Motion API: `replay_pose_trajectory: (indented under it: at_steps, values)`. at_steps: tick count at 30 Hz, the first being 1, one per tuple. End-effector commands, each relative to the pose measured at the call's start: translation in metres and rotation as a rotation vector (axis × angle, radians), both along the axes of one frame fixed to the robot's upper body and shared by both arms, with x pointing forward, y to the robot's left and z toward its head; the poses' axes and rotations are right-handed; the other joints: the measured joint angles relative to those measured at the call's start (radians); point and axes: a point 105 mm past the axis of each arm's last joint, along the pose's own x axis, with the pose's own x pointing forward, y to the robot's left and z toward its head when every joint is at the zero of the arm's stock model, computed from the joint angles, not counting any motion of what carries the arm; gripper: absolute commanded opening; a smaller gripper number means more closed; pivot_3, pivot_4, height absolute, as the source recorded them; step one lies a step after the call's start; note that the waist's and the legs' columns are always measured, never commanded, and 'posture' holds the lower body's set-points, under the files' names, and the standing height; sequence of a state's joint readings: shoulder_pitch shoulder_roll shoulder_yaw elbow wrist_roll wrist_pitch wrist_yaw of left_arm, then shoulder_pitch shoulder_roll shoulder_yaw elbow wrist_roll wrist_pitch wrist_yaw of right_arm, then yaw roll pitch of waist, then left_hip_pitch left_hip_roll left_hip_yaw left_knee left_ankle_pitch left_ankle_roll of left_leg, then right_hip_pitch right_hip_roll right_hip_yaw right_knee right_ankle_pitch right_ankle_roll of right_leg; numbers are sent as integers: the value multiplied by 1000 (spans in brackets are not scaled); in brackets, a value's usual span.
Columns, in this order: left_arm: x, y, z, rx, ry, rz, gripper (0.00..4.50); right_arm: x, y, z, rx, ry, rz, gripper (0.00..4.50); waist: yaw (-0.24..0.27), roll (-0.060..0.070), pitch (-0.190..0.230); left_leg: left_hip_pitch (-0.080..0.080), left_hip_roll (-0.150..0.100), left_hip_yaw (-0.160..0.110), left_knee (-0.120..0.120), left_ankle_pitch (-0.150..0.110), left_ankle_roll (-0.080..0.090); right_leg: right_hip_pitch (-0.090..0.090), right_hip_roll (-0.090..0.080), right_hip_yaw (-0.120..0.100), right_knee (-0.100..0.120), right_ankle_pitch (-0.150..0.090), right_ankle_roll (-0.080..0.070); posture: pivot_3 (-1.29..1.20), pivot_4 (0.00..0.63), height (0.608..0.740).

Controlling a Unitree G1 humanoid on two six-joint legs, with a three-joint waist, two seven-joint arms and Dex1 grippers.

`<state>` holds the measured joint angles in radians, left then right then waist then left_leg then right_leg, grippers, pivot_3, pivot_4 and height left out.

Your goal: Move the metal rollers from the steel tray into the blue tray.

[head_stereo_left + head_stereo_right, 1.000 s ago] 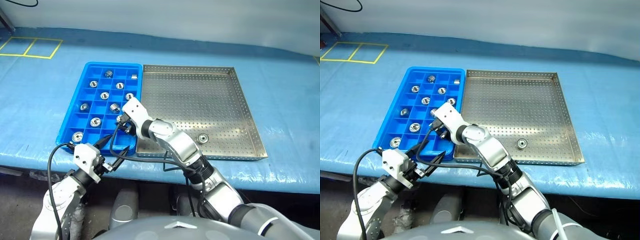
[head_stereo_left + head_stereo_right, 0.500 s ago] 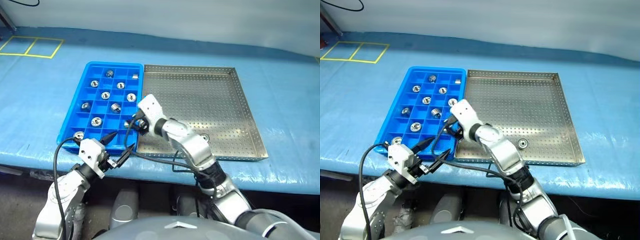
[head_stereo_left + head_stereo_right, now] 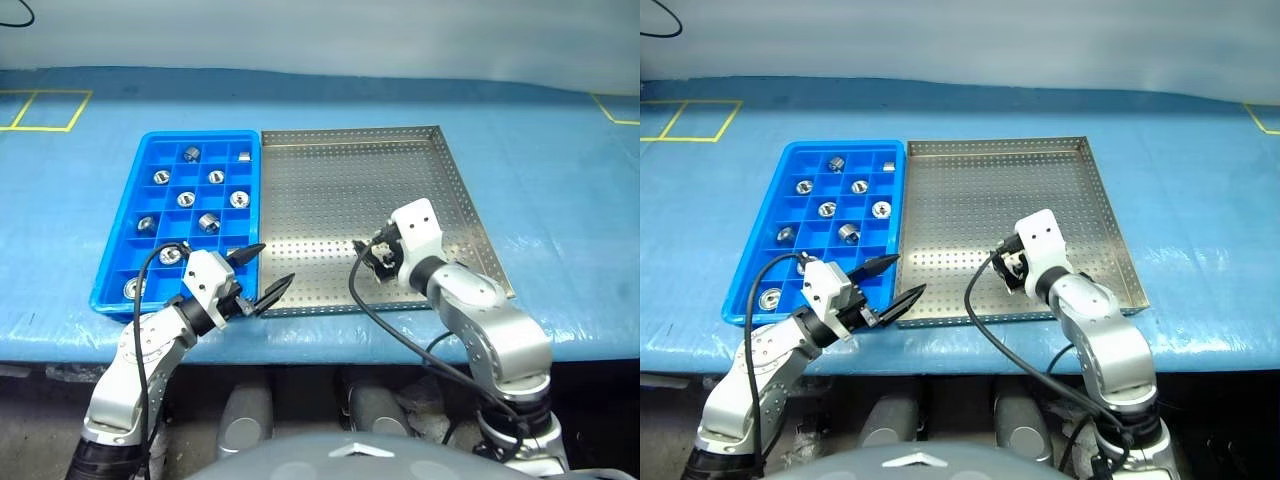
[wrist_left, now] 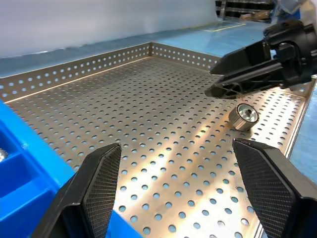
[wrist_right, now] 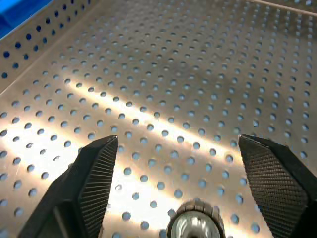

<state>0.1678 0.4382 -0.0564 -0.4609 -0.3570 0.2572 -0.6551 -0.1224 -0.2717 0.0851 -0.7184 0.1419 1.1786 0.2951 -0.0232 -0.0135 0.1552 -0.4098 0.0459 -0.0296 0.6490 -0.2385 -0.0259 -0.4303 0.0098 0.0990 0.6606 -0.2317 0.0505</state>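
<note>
Where it lies on the steel tray [image 4: 148,109], the roller [image 4: 243,116] gleams silver.

Bright, even overhead light in head views; blue-covered worktop [image 3: 560,200] evenly lit, shadows soft and short. Steel tray [image 3: 350,190] shows pale sheen, no hard glare from above. Wrist views: streaks of warm glare across perforated sheet, strongest in band near roller [image 5: 195,225]; roller cut by frame edge, slightly soft. Left tool [image 4: 183,193] fingertips large, close, slightly blurred. Far background in left wrist view out of focus.
</note>
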Motion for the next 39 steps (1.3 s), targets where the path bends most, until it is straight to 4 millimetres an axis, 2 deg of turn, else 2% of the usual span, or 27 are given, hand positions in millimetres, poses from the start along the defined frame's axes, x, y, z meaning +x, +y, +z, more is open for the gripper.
replay_pose_trajectory:
  at_steps: [1,4,13,20,23,30,36,39]
  values:
    - [1,-7,3,-16,-7,-40,3962,-8,-7,9,-1,-12,-27,4473,-6,0,0,0,0,0,0,0,0,0,0,0,0,0,0,25,150,740]
    - [2,-9,2,-17,-5,-53,3962,-9,-11,3,-4,18,-55,4473,-15,0,0,0,0,0,2,0,0,1,0,0,0,1,2,12,150,740]
    - [1,-11,1,2,1,-86,3962,-5,-20,-36,10,139,-139,4473,-18,0,0,0,-1,1,3,0,0,1,0,1,0,1,3,12,150,740]
    - [-1,-10,-3,30,9,-90,3962,-1,-20,-49,-5,146,-145,4473,-20,-3,-2,1,-1,1,3,0,0,3,0,1,0,2,3,31,150,740]
    - [-2,-9,-4,29,12,-87,3962,0,-20,-50,-12,138,-146,3839,-20,-6,-3,2,0,1,3,0,0,3,0,1,0,2,3,31,150,740]
    - [-4,-8,-8,29,24,-86,3962,1,-14,-40,-8,123,-108,1657,-16,-7,-4,4,0,1,3,0,0,4,0,2,0,2,3,56,150,740]
    - [-4,-8,-9,27,22,-79,3962,3,-7,-29,-22,111,-56,1659,-14,-7,-4,3,0,2,3,0,0,4,0,2,0,2,3,66,150,740]
    - [-4,-7,-8,17,15,-66,3962,11,0,-12,-5,41,-43,1659,-13,-6,-3,3,0,2,3,0,0,3,0,3,0,2,3,75,150,740]
